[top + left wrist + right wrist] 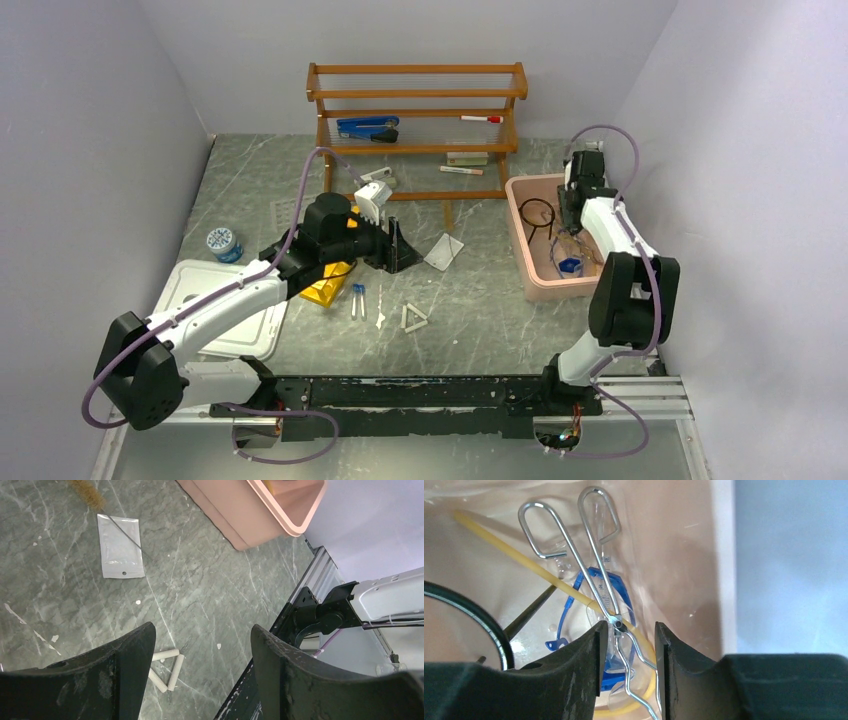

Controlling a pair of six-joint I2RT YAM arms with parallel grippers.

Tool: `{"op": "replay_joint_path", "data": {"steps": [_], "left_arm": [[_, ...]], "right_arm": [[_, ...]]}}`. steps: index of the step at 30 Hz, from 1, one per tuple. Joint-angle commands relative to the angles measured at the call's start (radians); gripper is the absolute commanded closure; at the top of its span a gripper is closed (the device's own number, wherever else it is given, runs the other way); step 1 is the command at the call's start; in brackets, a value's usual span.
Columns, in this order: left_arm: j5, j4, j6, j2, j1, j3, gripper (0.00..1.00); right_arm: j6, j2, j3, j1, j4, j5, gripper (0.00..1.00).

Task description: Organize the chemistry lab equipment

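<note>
My right gripper hangs inside the pink bin, jaws apart. Silver wire tongs lie between the fingers without being pinched. Under the tongs rest blue goggles, amber tubing and the black wire ring stand. My left gripper is open and empty above the table. The white triangle lies below its left finger, and the clear bag further off. The yellow test-tube rack shows under the left arm, with two blue-capped tubes beside it.
A wooden shelf rack with a blue stapler and markers stands at the back. A white lid and a small round blue-white container lie at the left. A brush rests with its wire across the bag.
</note>
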Motion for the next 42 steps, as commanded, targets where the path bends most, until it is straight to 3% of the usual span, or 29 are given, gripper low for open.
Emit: {"op": "replay_joint_path", "data": {"steps": [1, 9, 15, 19, 23, 28, 30, 36, 42], "left_arm": [[0.017, 0.000, 0.014, 0.001, 0.002, 0.027, 0.26], [-0.037, -0.026, 0.002, -0.010, 0.004, 0.027, 0.26], [-0.173, -0.102, -0.018, -0.026, 0.007, 0.040, 0.23], [-0.283, -0.162, -0.028, -0.061, 0.011, 0.048, 0.21], [-0.351, -0.190, -0.043, -0.105, 0.014, 0.032, 0.17], [-0.224, -0.150, -0.004, -0.119, 0.016, 0.029, 0.20], [-0.199, -0.146, 0.005, -0.117, 0.017, 0.034, 0.22], [-0.212, -0.132, 0.012, -0.128, 0.016, 0.008, 0.22], [-0.227, -0.134, 0.035, -0.124, 0.016, -0.011, 0.22]], "right_arm": [[0.027, -0.069, 0.060, -0.006, -0.034, 0.036, 0.57], [0.201, -0.139, 0.255, 0.040, -0.173, -0.004, 0.56], [0.394, -0.167, 0.312, 0.358, -0.211, -0.010, 0.55], [0.536, -0.157, 0.248, 0.568, -0.121, -0.025, 0.53], [0.676, -0.076, 0.171, 0.692, -0.050, 0.007, 0.53], [0.834, 0.092, 0.135, 0.757, -0.021, -0.001, 0.75], [0.872, 0.144, 0.144, 0.768, -0.018, 0.017, 0.78], [0.893, 0.235, 0.187, 0.767, -0.005, 0.156, 0.72], [0.860, 0.298, 0.188, 0.737, 0.029, 0.192, 0.71]]}}
